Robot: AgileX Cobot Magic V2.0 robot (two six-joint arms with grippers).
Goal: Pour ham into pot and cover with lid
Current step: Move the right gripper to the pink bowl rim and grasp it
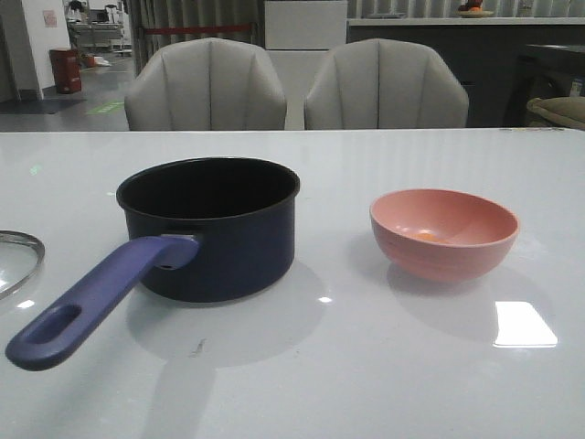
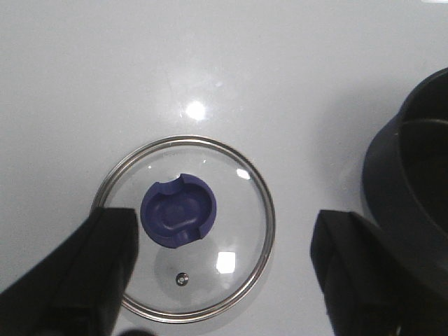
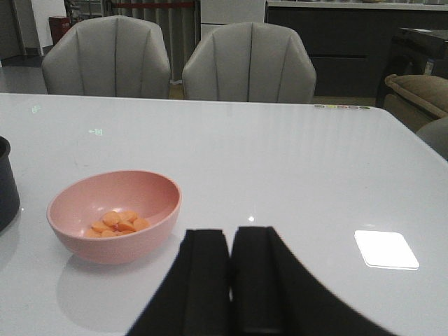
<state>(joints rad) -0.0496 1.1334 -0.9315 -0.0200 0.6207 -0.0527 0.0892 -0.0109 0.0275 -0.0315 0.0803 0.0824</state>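
Observation:
The dark navy pot (image 1: 212, 229) stands at the table's middle left, its purple-blue handle (image 1: 91, 306) reaching toward the near left; its wall also shows in the left wrist view as the pot (image 2: 413, 175). The glass lid (image 2: 185, 227) with its blue knob (image 2: 179, 211) lies flat on the table; only its rim shows at the far left as the lid (image 1: 16, 261). My left gripper (image 2: 224, 262) hangs open above the lid. Orange ham (image 3: 117, 223) pieces lie in the pink bowl (image 3: 115, 213), seen to the right as the bowl (image 1: 444, 232) holding ham (image 1: 426, 236). My right gripper (image 3: 229, 241) is mostly closed, near the bowl.
Two grey chairs (image 1: 206, 87) stand behind the table's far edge. Bright light reflections lie on the glossy white table (image 1: 526, 325) at the near right.

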